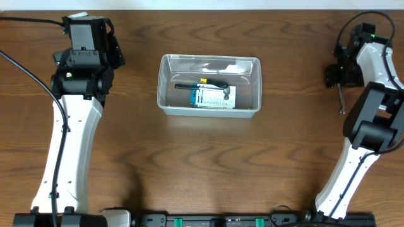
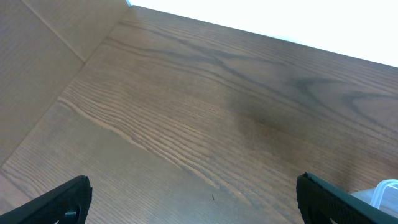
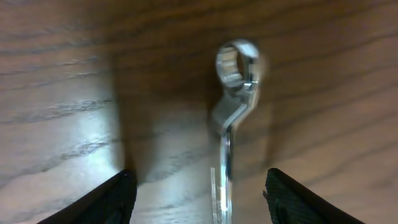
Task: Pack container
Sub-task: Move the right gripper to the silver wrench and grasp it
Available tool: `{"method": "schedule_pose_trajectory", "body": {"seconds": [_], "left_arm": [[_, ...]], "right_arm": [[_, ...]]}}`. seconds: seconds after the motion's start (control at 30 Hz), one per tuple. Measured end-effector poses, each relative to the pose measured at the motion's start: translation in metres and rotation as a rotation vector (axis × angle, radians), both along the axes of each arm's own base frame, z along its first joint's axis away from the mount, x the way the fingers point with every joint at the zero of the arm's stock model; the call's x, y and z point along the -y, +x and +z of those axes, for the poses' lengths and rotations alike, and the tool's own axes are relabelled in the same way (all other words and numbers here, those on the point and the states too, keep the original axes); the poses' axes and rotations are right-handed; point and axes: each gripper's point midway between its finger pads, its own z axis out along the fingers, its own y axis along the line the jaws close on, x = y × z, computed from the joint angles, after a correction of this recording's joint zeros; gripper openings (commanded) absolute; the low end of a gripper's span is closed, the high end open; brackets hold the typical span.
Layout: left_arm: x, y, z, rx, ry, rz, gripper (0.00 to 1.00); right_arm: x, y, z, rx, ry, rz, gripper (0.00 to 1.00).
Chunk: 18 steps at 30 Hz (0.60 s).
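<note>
The clear plastic container (image 1: 209,86) sits mid-table and holds a small blue-and-white box (image 1: 213,97) and a dark tool (image 1: 202,84). Its corner shows in the left wrist view (image 2: 384,193). A shiny metal ring wrench (image 3: 231,106) lies on the table at the far right (image 1: 341,99). My right gripper (image 3: 200,196) is open low over it, with the wrench's shaft between the two fingers, which stand apart from it. My left gripper (image 2: 193,205) is open and empty over bare wood at the far left.
The wooden table (image 1: 202,157) reaches all round the container. The table's far edge runs behind the left arm (image 2: 249,34). Both arm bases (image 1: 63,214) stand at the front edge.
</note>
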Motion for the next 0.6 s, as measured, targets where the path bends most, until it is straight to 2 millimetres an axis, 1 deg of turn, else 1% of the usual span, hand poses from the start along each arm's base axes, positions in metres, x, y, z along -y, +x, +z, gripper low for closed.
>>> {"method": "schedule_pose_trajectory", "body": {"seconds": [0.07,0.13,0.2,0.23,0.4,0.53,0.6], "left_arm": [[0.0002,0.0000,-0.0001,0.000,0.000,-0.001,0.98],[0.0002,0.0000,0.0000,0.000,0.000,-0.001,0.98],[0.0002,0.0001,0.0000,0.000,0.000,-0.001,0.98],[0.0002,0.0000,0.0000,0.000,0.000,-0.001,0.98],[0.0002,0.0000,0.0000,0.000,0.000,-0.001,0.98],[0.0002,0.0000,0.0000,0.000,0.000,-0.001,0.98],[0.0002,0.0000,0.0000,0.000,0.000,-0.001,0.98]], "right_arm": [[0.0001,0.0008,0.0000,0.003,0.000,0.000,0.67],[-0.0003,0.0010,0.0000,0.004,0.002,0.004,0.61],[-0.0003,0.0010,0.0000,0.003,0.002,0.007,0.47],[-0.0003,0.0009,0.0000,0.003,0.002,0.005,0.41],[-0.0008,-0.0005,-0.0001,-0.002,0.004,0.003,0.36],[-0.0020,-0.0041,-0.0004,-0.017,0.009,0.005,0.14],[-0.0027,-0.0061,-0.0005,-0.025,0.012,0.006,0.09]]}}
